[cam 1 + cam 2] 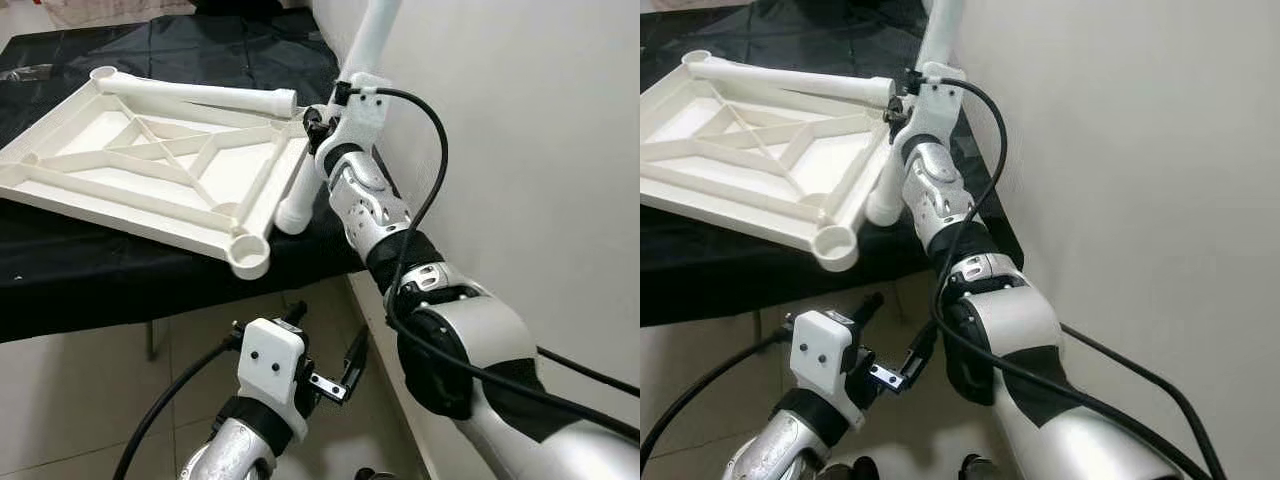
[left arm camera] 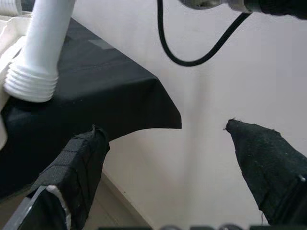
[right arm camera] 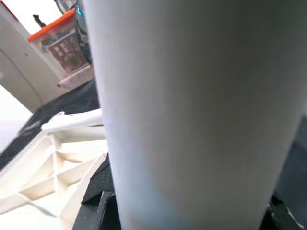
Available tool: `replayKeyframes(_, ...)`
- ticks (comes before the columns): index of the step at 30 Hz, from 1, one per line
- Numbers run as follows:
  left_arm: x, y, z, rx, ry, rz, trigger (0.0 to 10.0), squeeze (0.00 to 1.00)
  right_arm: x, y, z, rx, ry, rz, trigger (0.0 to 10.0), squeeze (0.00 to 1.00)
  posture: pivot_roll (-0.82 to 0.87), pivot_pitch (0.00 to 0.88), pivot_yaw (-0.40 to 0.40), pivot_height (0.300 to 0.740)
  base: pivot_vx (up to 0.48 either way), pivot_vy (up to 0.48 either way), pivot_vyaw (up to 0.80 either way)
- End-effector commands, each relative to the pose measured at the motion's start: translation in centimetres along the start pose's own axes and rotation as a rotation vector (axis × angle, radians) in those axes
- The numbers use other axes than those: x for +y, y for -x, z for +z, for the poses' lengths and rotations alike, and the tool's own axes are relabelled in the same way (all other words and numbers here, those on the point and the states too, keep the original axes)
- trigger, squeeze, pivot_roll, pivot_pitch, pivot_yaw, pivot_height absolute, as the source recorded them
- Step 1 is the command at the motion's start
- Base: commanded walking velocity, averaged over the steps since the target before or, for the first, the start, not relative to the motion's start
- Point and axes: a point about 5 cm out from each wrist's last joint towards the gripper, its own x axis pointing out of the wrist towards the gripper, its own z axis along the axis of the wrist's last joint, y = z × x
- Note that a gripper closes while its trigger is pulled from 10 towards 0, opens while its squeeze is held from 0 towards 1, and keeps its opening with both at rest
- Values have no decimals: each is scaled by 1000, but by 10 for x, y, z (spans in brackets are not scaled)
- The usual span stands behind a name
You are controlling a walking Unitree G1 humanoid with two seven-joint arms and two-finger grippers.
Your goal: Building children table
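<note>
White plastic tabletop (image 1: pixel 150 170) lies underside up on a bench w/ black cloth (image 1: pixel 60 270), ribs and corner sockets showing. One table leg (image 1: pixel 200 96) lies across the tabletop's far edge. The right gripper (image 1: pixel 322 125) is clamped on a second table leg (image 1: pixel 370 40) at the tabletop's right side, holding it steeply tilted; its threaded end (image 2: pixel 29 85) hangs just beside the tabletop's right rim, not in a socket. The near corner socket (image 1: pixel 249 252) sits empty, close to the bench edge. The left gripper (image 1: pixel 325 350) waits in front of the bench edge, fingers (image 2: pixel 72 167) spread wide apart, holding nothing.

Risks: the leg is tilted, so threads could go in crooked and jam. Pushing down near the overhanging corner may tip or slide the tabletop off the bench, since nothing steadies it. The loose leg could roll off. The wall (image 1: pixel 520 150) is near the right arm, leaving little room to turn the leg.
</note>
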Motion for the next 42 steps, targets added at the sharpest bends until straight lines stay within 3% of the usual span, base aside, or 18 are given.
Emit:
replayKeyframes(1,-6,-2,-4,8,24,-6,10000,0,16,2,-1,2,-76,84,10000,0,84,223,-54,740,0,0,0)
replayKeyframes(6,-5,-2,-6,9,21,-4,10000,0,10,3,-1,-11,-68,108,10000,0,81,204,-53,740,0,0,0)
replayKeyframes(7,-1,-3,-9,15,15,3,10000,0,-12,7,9,-101,96,125,10000,0,76,181,-44,740,0,0,0)
replayKeyframes(8,1,-3,-11,17,13,6,10000,0,-20,9,12,-129,148,138,10000,0,75,178,-43,740,0,0,0)
replayKeyframes(13,3,-4,-12,17,2,9,10000,0,-32,19,24,-216,268,203,10000,0,67,164,-37,740,0,0,0)
replayKeyframes(15,8,-7,-11,7,-20,30,10000,0,-54,38,32,-277,327,252,10000,0,56,137,-28,740,0,0,0)
replayKeyframes(16,8,-7,-11,7,-20,30,10000,0,-54,38,32,-277,327,252,10000,0,56,137,-28,740,0,0,0)
replayKeyframes(19,17,-9,-8,-7,-42,73,10000,0,-83,68,31,-288,351,253,10000,0,63,115,-19,740,0,0,0)
replayKeyframes(20,17,-9,-8,-7,-42,73,10000,0,-83,68,31,-288,351,253,10000,0,63,115,-19,740,0,0,0)
replayKeyframes(22,24,-10,-4,-25,-61,110,10000,0,-96,93,30,-295,383,240,10000,0,60,111,-16,740,0,0,0)
replayKeyframes(23,24,-10,-4,-25,-61,110,10000,0,-96,93,30,-295,383,240,10000,0,60,111,-16,740,0,0,0)
replayKeyframes(25,35,-13,0,-42,-107,141,10000,0,-107,110,23,-282,386,185,10000,0,42,94,-1,740,0,0,797)
replayKeyframes(26,35,-13,0,-42,-107,141,10000,0,-107,110,23,-282,386,185,10000,0,42,94,-1,740,0,0,800)
replayKeyframes(28,52,-20,5,-64,-162,183,10000,0,-112,118,15,-275,377,139,10000,0,51,71,7,740,0,0,800)
replayKeyframes(34,69,-28,16,-100,-192,239,10000,0,-112,124,19,-272,383,112,10000,0,53,59,16,740,0,0,800)
replayKeyframes(36,74,-30,21,-121,-239,261,10000,0,-112,126,21,-262,383,111,10000,0,53,62,15,740,0,0,800)
replayKeyframes(42,90,-36,29,-138,-246,323,10000,0,-111,129,20,-252,400,100,10000,0,58,60,15,740,0,0,800)
